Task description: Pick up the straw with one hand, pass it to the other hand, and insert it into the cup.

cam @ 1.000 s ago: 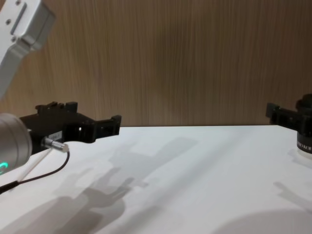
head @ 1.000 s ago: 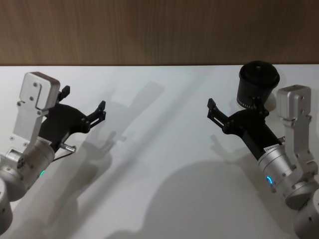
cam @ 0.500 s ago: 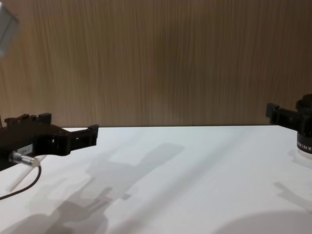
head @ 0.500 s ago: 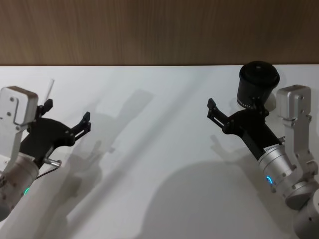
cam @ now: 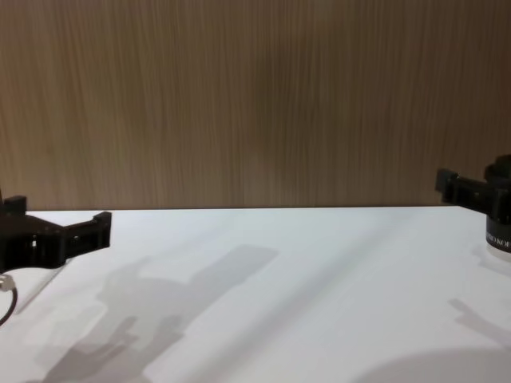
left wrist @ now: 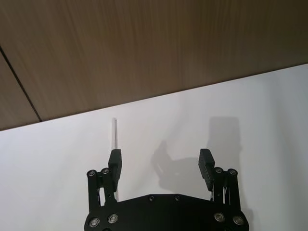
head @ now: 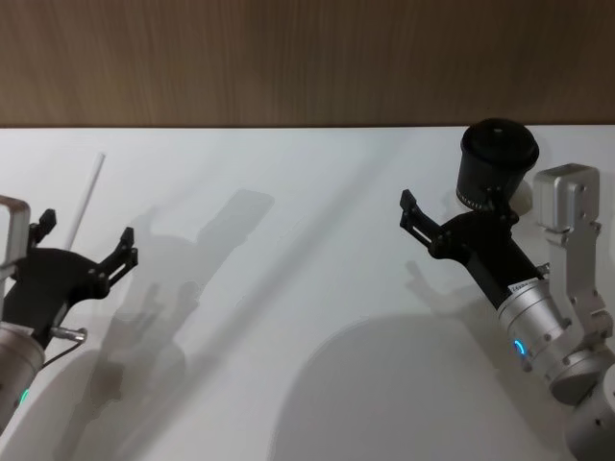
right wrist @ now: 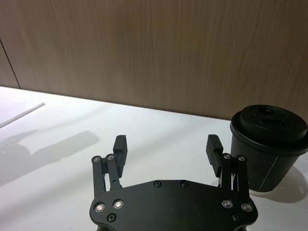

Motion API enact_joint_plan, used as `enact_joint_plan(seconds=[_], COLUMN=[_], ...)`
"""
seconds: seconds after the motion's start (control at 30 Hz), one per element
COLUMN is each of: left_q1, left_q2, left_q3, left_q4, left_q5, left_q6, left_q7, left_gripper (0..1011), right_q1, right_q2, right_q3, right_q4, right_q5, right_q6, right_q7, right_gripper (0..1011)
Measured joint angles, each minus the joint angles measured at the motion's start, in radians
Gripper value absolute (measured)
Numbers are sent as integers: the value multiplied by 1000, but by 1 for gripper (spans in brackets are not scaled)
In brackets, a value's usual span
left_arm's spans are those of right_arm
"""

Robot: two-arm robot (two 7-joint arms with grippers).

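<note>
Lying on counter (head: 288, 240): one straw (head: 88, 187), far left.
Cup (head: 498, 163): one, lidded.
End effectors: two, both open; left end effector (head: 85, 232) by straw, right end effector (right wrist: 167, 143) before cup.

The left gripper (left wrist: 160, 161) hangs over the white table (left wrist: 260, 120), its two fingers spread wide with bare table between them. The straw (left wrist: 114, 134) lies on the table just beyond one fingertip, running from that finger towards the wood wall (left wrist: 144, 48). The gripper's shadow (left wrist: 225, 137) falls beyond the other finger
</note>
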Motion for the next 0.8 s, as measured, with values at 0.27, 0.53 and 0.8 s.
enact_joint_plan(seconds=[0.27,0.53,0.8], left_q1=[39,64,76], left_q2=[-19,-56,-90], left_q3=[-22,-42,-56], left_q4=[-21,-23,-10], left_q5=[12,13,7], left_q6=[22,62,92], left_q7=[47,98,133], left_gripper=[1003,1003,1003], right_q1=[0,0,0], right_q2=[0,0,0], right_q3=[0,0,0], right_q4=[0,0,0], right_q5=[0,0,0], right_q6=[0,0,0], right_q7=[0,0,0], right_gripper=[1001,1001,1001])
